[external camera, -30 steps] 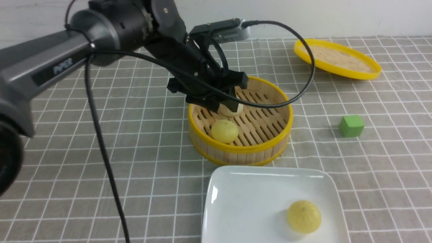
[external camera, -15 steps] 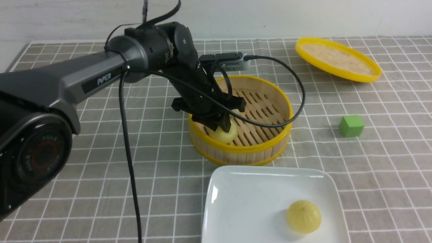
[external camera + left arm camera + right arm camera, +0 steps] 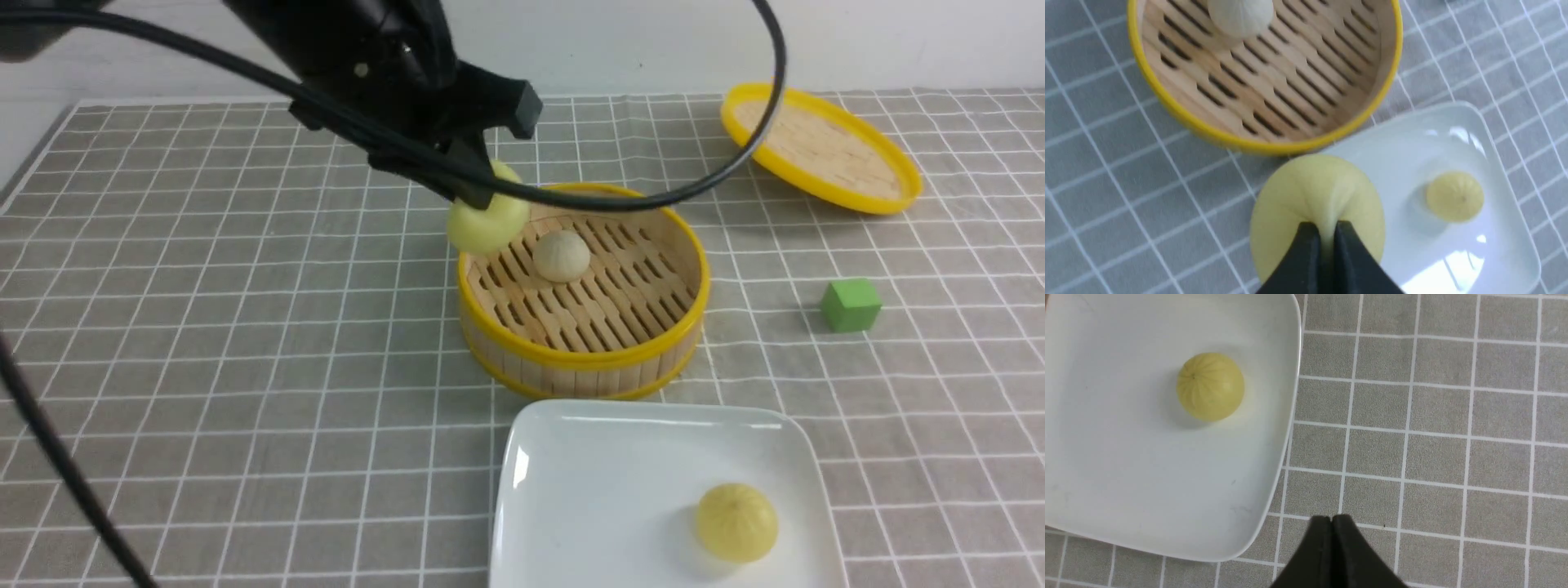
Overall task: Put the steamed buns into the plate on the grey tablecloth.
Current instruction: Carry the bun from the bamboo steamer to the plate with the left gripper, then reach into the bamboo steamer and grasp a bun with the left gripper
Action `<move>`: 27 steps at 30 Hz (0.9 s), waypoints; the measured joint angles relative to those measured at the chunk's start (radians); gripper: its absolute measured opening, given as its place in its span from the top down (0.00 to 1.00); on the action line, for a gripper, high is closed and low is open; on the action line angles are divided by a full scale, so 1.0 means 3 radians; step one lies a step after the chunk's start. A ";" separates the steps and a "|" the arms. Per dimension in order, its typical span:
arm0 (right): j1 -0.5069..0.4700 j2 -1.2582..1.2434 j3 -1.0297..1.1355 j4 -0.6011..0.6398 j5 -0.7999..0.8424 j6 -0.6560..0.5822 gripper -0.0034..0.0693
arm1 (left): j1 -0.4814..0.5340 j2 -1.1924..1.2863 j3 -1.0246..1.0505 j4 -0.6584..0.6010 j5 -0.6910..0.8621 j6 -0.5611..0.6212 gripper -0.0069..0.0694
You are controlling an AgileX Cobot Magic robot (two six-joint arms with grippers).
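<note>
The grey tablecloth [image 3: 245, 327] covers the desk and carries everything. Nearest the robot lies the white plate [image 3: 588, 490], set just in front of the bamboo steamer [image 3: 571, 367], so each carry is short. The steamer stands open. Its lid [image 3: 816, 147] lies well apart at the far right, out of the arms' path.

The left tool [image 3: 1326, 232] is pinched narrow on the top of a yellow bun [image 3: 486, 224], and the soft dough puckers between its jaws. The bun hangs in the air above the steamer's left rim, clear of the wall. I judge that height is what it needs to cross over to the plate. The right tool [image 3: 1332, 522] is closed on nothing and hangs over the cloth just beside the plate's corner, likely to leave room.

A second yellow bun [image 3: 735, 523] sits on the plate toward its right side, leaving bare space for the others. A beige bun [image 3: 562, 255] waits on the steamer's slats. The green cube [image 3: 851, 305] lies off to the right and is no part of the task.
</note>
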 joint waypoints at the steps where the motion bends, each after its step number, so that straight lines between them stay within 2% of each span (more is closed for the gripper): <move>1: 0.0000 0.0000 0.0000 0.0000 -0.0005 0.0000 0.95 | -0.0008 -0.0029 0.0062 -0.0007 0.0006 0.0000 0.88; 4: 0.0000 0.0000 0.0000 0.0000 -0.0009 0.0000 0.95 | -0.0138 -0.0111 0.0614 -0.0091 -0.0134 -0.0003 0.88; 7: 0.0000 0.0000 0.0000 0.0000 -0.0030 0.0000 0.95 | -0.0381 -0.0024 0.1102 -0.0188 -0.0520 -0.0003 0.88; 10: 0.0000 0.0000 0.0000 0.0000 -0.0063 0.0000 0.95 | -0.0665 0.0179 0.1297 -0.0203 -0.0869 -0.0022 0.87; 13: 0.0000 0.0000 0.0000 0.0000 -0.0092 0.0000 0.95 | -0.0750 0.0318 0.1312 -0.0203 -0.1034 -0.0097 0.84; 16: 0.0000 0.0000 0.0000 -0.0003 -0.0103 0.0000 0.94 | -0.0784 0.0542 0.1315 -0.0203 -0.1185 -0.0245 0.72; 17: 0.0000 0.0000 0.0000 -0.0003 -0.0103 0.0000 0.94 | -0.0784 0.0562 0.1316 -0.0199 -0.1189 -0.0248 0.72; 21: 0.0000 0.0000 0.0002 -0.0003 -0.0103 0.0000 0.94 | -0.0784 0.0626 0.1272 -0.0128 -0.1213 -0.0287 0.46; 25: 0.0000 0.0000 0.0002 -0.0003 -0.0115 0.0000 0.93 | -0.0743 0.0630 0.0835 0.0160 -0.1095 -0.0436 0.26; 27: 0.0000 0.0000 0.0002 -0.0003 -0.0119 0.0000 0.93 | -0.0670 0.0670 0.0504 0.0273 -0.0956 -0.0567 0.21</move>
